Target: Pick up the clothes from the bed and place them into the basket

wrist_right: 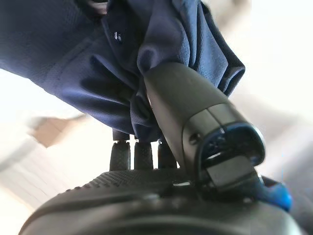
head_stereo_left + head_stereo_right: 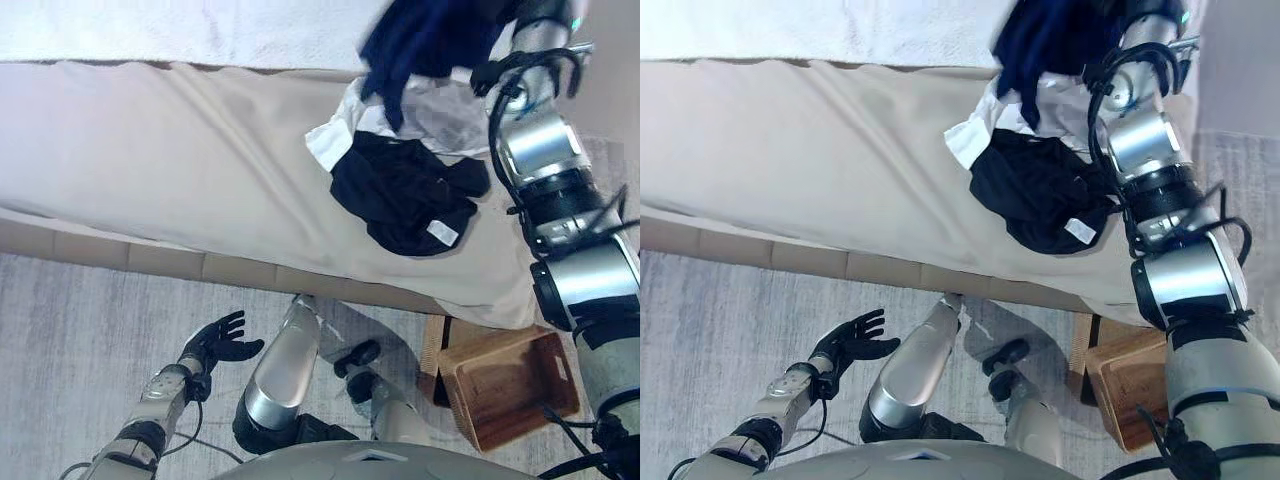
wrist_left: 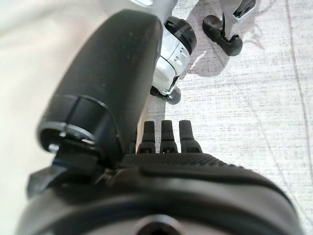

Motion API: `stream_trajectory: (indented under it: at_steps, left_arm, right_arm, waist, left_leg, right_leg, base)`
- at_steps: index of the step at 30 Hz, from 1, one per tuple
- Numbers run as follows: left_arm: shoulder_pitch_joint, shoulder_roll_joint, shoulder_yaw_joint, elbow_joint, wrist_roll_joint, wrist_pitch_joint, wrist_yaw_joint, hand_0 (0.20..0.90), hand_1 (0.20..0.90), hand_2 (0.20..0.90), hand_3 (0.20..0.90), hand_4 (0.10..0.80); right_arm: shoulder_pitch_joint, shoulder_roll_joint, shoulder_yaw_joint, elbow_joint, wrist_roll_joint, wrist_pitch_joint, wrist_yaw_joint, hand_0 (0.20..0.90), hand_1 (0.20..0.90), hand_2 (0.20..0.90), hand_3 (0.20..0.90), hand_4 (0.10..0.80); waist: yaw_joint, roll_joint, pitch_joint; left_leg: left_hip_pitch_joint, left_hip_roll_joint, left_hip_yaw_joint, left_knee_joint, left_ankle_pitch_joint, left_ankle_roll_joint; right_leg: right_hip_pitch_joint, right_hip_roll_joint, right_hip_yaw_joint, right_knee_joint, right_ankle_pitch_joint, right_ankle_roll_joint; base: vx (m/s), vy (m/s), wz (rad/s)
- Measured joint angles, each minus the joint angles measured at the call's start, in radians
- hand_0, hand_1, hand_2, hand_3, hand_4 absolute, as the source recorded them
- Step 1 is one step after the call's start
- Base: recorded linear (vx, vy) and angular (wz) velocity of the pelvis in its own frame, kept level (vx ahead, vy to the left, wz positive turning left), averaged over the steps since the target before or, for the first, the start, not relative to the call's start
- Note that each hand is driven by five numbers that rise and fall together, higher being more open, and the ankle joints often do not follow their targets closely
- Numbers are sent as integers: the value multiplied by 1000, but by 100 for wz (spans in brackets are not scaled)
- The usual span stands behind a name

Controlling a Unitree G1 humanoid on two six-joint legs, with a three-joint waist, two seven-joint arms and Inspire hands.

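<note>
A navy blue garment (image 2: 420,40) hangs above the far right of the bed (image 2: 180,160), held up by my right hand (image 1: 195,122), whose thumb and fingers are closed into the cloth (image 1: 98,58). Below it on the beige cover lie a black garment (image 2: 405,195) and a white one (image 2: 345,130). The wooden basket (image 2: 510,385) stands on the floor by the bed's right corner, next to my right arm. My left hand (image 2: 215,340) hangs low over the carpet in front of the bed, fingers relaxed and empty; it also shows in the left wrist view (image 3: 166,142).
The bed's padded side rail (image 2: 150,255) runs across the view in front of me. Grey carpet (image 2: 80,330) covers the floor on the left. A white blanket (image 2: 150,30) lies along the bed's far edge.
</note>
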Motion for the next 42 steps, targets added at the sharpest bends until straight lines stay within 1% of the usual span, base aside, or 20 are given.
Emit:
stream_trajectory:
  at_steps: [2, 3, 6, 9, 12, 14, 17, 19, 22, 25, 29, 30, 31, 33, 34, 35, 37, 38, 41, 42]
  left_arm:
    - [16, 2, 22, 17, 29, 0, 4, 900, 900, 900, 900, 800]
    - [21, 0, 39, 28, 65, 14, 16, 900, 900, 900, 900, 800]
    - [57, 1, 44, 39, 106, 26, 22, 900, 900, 900, 900, 800]
    - [82, -5, 47, 66, 143, 58, 28, 900, 900, 900, 900, 800]
    - [111, -18, 47, 76, 148, 79, 29, 900, 900, 900, 900, 800]
    - [111, -25, 48, 74, 166, 103, 29, 900, 900, 900, 900, 800]
    - [126, -33, 44, 70, 189, 135, 29, 900, 900, 900, 900, 800]
    - [133, -38, 43, 67, 193, 153, 28, 900, 900, 900, 900, 800]
    - [134, -38, 24, 67, 194, 163, 29, 900, 900, 900, 900, 800]
    - [110, -42, 8, 65, 189, 176, 29, 900, 900, 900, 900, 800]
    - [52, -65, -26, 38, 149, 174, 29, 900, 900, 900, 900, 800]
    - [37, -74, -28, 23, 135, 172, 29, 900, 900, 900, 900, 800]
    - [15, -82, -35, 9, 120, 168, 28, 900, 900, 900, 900, 800]
    - [-16, -89, -50, -8, 97, 151, 28, 900, 900, 900, 900, 800]
    - [-37, -89, -64, -18, 87, 146, 28, 900, 900, 900, 900, 800]
    - [-56, -89, -72, -23, 79, 143, 28, 900, 900, 900, 900, 800]
    - [-81, -89, -75, -31, 57, 136, 30, 900, 900, 900, 900, 800]
    - [-92, -88, -81, -32, 48, 134, 35, 900, 900, 900, 900, 800]
    - [-110, -86, -92, -43, 11, 132, 37, 900, 900, 900, 900, 800]
    - [-111, -86, -94, -49, 3, 133, 36, 900, 900, 900, 900, 800]
  right_arm:
    - [50, -23, -45, -80, -25, -18, -32, 300, 300, 300, 200, 100]
    - [114, -70, -100, -146, -47, -23, -57, 300, 300, 300, 200, 100]
    - [218, -118, -182, -171, -60, -21, -97, 300, 300, 300, 200, 100]
    - [317, -121, -227, -175, -69, -18, -107, 300, 300, 300, 200, 100]
    - [404, -138, -227, -175, -68, -11, -100, 300, 300, 300, 200, 100]
    - [463, -164, -237, -175, -66, 4, -72, 300, 300, 300, 200, 100]
    - [608, -166, -261, -175, -27, 20, 4, 300, 300, 300, 200, 100]
    - [687, -155, -258, -162, -26, 24, 57, 300, 300, 300, 200, 100]
    - [755, -141, -242, -112, -28, 36, 131, 300, 300, 300, 200, 100]
    - [759, -142, -209, -21, -30, 61, 182, 300, 300, 300, 200, 100]
    - [725, -148, -178, 78, -62, 66, 228, 300, 300, 300, 200, 100]
    - [701, -152, -163, 108, -70, 71, 238, 300, 300, 300, 200, 100]
    - [671, -152, -157, 141, -70, 75, 243, 300, 300, 300, 200, 100]
    - [621, -154, -137, 197, -72, 91, 247, 300, 300, 300, 200, 100]
    - [578, -154, -113, 251, -84, 111, 258, 714, 714, 714, 683, 583]
    - [542, -158, -89, 291, -91, 134, 264, 900, 900, 900, 900, 800]
    - [493, -161, -73, 344, -92, 183, 270, 900, 900, 900, 900, 800]
    - [462, -165, -52, 386, -92, 209, 273, 900, 900, 900, 900, 800]
    - [403, -167, -41, 475, -112, 282, 304, 900, 900, 900, 900, 800]
    - [388, -178, -14, 499, -129, 306, 323, 900, 900, 900, 900, 800]
  waist:
    - [-26, -20, -15]
    - [-55, -34, -26]
    - [-118, -55, -88]
    - [-178, -44, -169]
    - [-221, -19, -242]
    - [-253, 1, -268]
    - [-305, 23, -317]
    - [-340, 35, -324]
    - [-374, 54, -327]
    - [-385, 81, -314]
    - [-390, 144, -244]
    - [-393, 160, -228]
    - [-392, 174, -204]
    - [-391, 193, -165]
    - [-387, 200, -138]
    - [-383, 201, -113]
    - [-379, 207, -75]
    - [-379, 208, -62]
    - [-377, 230, -28]
    - [-378, 241, -18]
  left_leg:
    - [15, 1, 12, -7, -5, 6]
    - [44, 3, 24, -18, -7, 7]
    - [63, 12, 51, -31, -10, 9]
    - [96, 37, 107, -57, -10, 7]
    - [129, 48, 147, -90, -8, 4]
    - [154, 55, 165, -111, -6, 1]
    - [187, 73, 213, -145, -1, -5]
    - [210, 82, 229, -163, 2, -8]
    - [218, 93, 249, -176, 13, -10]
    - [226, 107, 259, -180, 24, -18]
    - [219, 125, 259, -183, 36, -35]
    - [199, 130, 259, -179, 40, -42]
    - [181, 133, 259, -178, 45, -48]
    - [153, 140, 261, -174, 64, -54]
    - [135, 142, 268, -169, 68, -56]
    - [124, 143, 273, -167, 70, -58]
    - [99, 140, 283, -165, 64, -64]
    - [84, 135, 284, -162, 69, -59]
    - [55, 124, 284, -152, 79, -58]
    - [54, 125, 285, -152, 83, -57]
  right_leg:
    - [9, 1, 15, -8, 0, 0]
    - [24, 3, 37, -10, 0, 0]
    - [35, 11, 64, -31, 33, -3]
    - [43, 36, 108, -81, 58, 0]
    - [60, 45, 145, -123, 74, 3]
    - [73, 51, 162, -146, 87, 3]
    - [67, 62, 202, -148, 88, 4]
    - [68, 68, 218, -146, 93, 5]
    - [58, 81, 238, -146, 100, -3]
    - [46, 94, 254, -131, 100, -4]
    - [26, 104, 255, -115, 99, -4]
    - [-1, 104, 256, -102, 97, -7]
    - [-25, 104, 257, -83, 89, -20]
    - [-74, 104, 261, -46, 88, -21]
    - [-114, 102, 267, -1, 74, -39]
    - [-149, 99, 275, 39, 56, -44]
    - [-217, 84, 284, 125, 10, -52]
    - [-249, 80, 291, 168, -1, -56]
    - [-308, 68, 302, 237, -18, -62]
    - [-312, 68, 302, 245, -19, -63]
  base:
    - [60, -51, -20]
    - [-14, -55, -19]
    - [18, -90, -29]
    - [33, -146, -52]
    - [-10, -163, -49]
    - [-48, -179, -38]
    - [-25, -194, -41]
    - [-52, -177, -39]
    - [-78, -175, -30]
    - [-161, -169, -17]
    - [-197, -149, -3]
    - [-170, -115, -5]
    - [-170, -84, -5]
    - [-171, -66, -10]
    - [-113, -74, -17]
    - [-117, -63, -19]
    - [-118, -38, -9]
    - [-120, -23, -1]
    - [-98, -17, -2]
    - [-102, -19, -6]
